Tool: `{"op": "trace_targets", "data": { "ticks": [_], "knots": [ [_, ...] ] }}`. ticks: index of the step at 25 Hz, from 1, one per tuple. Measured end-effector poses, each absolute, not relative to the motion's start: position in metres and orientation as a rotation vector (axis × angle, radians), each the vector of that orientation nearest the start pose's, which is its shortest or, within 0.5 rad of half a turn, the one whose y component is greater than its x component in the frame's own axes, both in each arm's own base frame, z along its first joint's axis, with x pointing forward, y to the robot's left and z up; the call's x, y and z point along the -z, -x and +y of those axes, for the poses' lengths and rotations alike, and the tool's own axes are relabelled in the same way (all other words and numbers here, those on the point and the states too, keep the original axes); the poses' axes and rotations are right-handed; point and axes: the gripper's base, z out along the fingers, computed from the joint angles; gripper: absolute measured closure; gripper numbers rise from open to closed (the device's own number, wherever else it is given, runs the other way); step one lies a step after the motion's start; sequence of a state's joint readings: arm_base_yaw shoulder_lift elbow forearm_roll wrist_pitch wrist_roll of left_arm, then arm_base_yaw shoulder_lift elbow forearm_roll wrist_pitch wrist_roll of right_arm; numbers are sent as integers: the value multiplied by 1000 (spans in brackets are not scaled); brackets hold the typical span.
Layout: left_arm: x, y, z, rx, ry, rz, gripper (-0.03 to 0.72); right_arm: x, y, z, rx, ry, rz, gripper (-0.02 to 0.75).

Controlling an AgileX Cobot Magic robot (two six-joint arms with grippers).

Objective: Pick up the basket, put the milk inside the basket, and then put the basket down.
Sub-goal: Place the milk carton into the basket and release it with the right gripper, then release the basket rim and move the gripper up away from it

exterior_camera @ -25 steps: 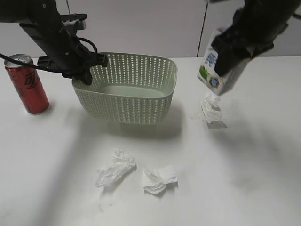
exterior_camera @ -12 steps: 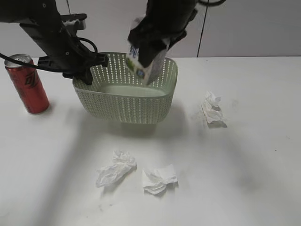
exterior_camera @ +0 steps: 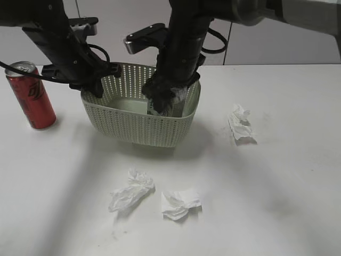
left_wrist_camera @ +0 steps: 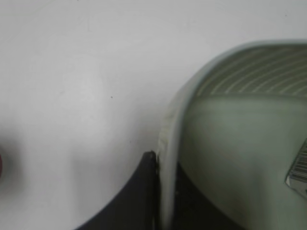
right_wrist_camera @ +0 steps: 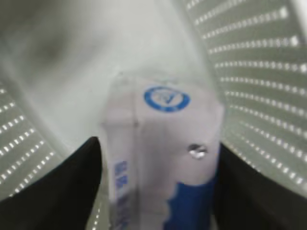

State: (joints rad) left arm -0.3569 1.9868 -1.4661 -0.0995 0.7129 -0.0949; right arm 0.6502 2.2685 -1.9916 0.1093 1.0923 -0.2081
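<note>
I'm holding the basket (exterior_camera: 139,114), pale sage-green with perforated woven-look walls and rounded corners, by its left rim. My left gripper (exterior_camera: 91,85) is pinching that rim, one finger (left_wrist_camera: 136,196) outside the wall and the other inside. The basket is sitting tilted, its left end raised off the white table (exterior_camera: 277,176).

My right gripper (exterior_camera: 166,101) is reaching down inside the basket at its right end, releasing the milk (right_wrist_camera: 163,158), a white carton with a blue round mark and blue print, from between its two dark fingers (right_wrist_camera: 57,187).

Half a second ago the carton was hanging above the rim; now it's sunk between the walls, mostly hidden in the exterior view.

The red soda can (exterior_camera: 31,96) is standing left of the basket, and three crumpled tissues (exterior_camera: 130,190) are lying where they were.
</note>
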Motion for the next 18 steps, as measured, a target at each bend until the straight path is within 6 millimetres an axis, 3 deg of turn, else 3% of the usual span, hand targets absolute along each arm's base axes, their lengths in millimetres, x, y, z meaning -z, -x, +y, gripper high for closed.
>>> {"op": "trace_targets", "data": {
  "ticks": [3, 6, 8, 11, 13, 14, 18],
  "knots": [
    [-198, -395, -154, 240, -277, 2727, 688, -227, -383, 300, -253, 1124, 2578, 101],
    [-197, -395, -153, 239, -278, 2727, 688, -275, -377, 286, -273, 1077, 2498, 86],
    [-198, -395, -154, 242, -275, 2727, 688, -313, -373, 265, -276, 1021, 2453, 82],
    [-198, -395, -154, 242, -276, 2727, 688, -364, -362, 214, -260, 892, 2419, 81],
    [-198, -394, -154, 245, -274, 2728, 688, -377, -354, 175, -237, 779, 2460, 81],
    [-198, -394, -154, 252, -269, 2728, 688, -382, -349, 154, -224, 709, 2481, 81],
    [-198, -395, -156, 283, -245, 2724, 688, -368, -320, 80, -169, 411, 2596, 108]
  ]
}}
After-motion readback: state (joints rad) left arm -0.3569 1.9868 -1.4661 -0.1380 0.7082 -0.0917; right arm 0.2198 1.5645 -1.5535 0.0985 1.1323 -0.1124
